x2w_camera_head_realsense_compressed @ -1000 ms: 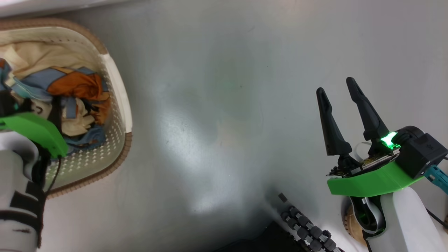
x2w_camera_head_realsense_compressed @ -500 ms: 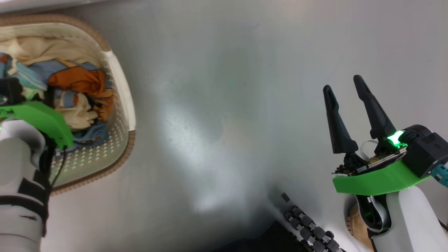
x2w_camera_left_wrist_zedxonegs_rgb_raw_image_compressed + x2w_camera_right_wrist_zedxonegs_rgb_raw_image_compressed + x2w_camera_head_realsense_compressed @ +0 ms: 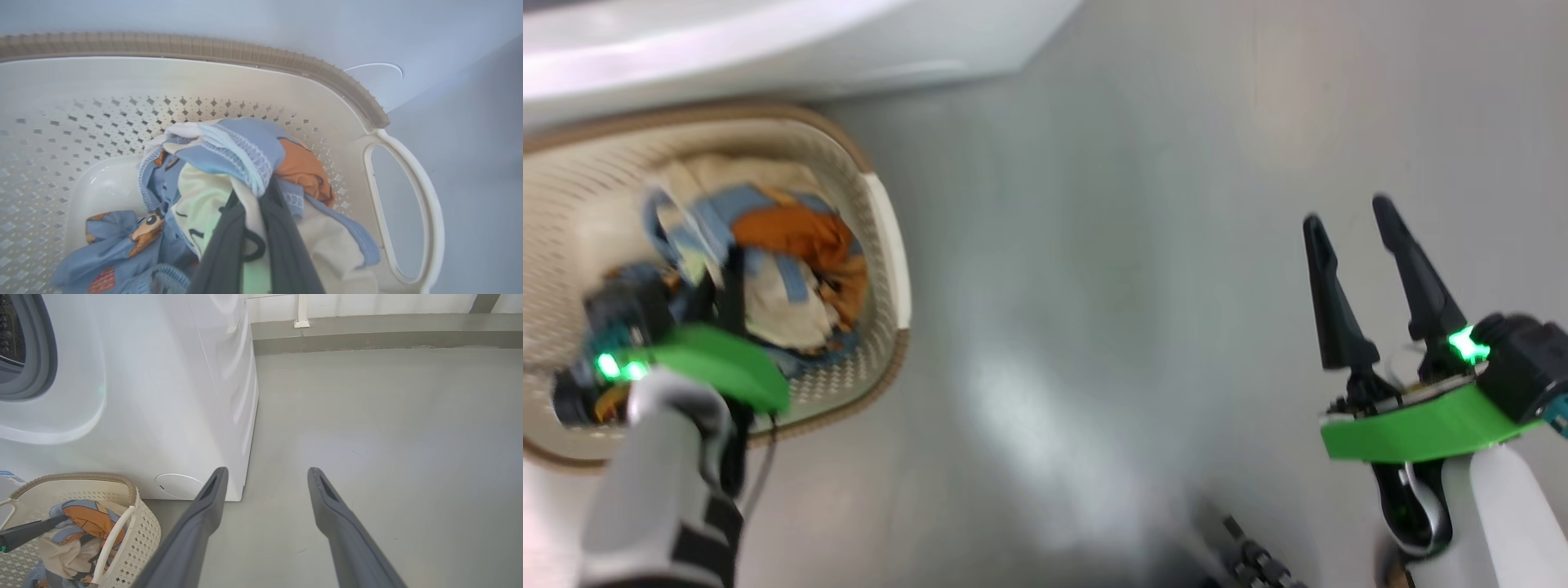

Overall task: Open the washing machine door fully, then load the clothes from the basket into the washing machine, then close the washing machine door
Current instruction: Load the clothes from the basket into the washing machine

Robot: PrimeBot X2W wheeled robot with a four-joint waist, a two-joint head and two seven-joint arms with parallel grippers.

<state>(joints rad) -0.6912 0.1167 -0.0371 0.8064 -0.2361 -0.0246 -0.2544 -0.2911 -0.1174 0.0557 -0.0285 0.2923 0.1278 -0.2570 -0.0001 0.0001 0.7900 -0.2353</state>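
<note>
Cream basket [image 3: 882, 220] on the floor [image 3: 388, 437] against the washing machine [image 3: 163, 396], clothes [image 3: 245, 155] inside with left hand [image 3: 253, 196] clamped on them, right hand [image 3: 267, 471] spread; opening judged done, loading barely begun, closing outstanding.

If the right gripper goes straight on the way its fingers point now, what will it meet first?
Most likely the bare grey floor, beside the washing machine; nothing lies before the open right gripper. Depth is unclear.
</note>
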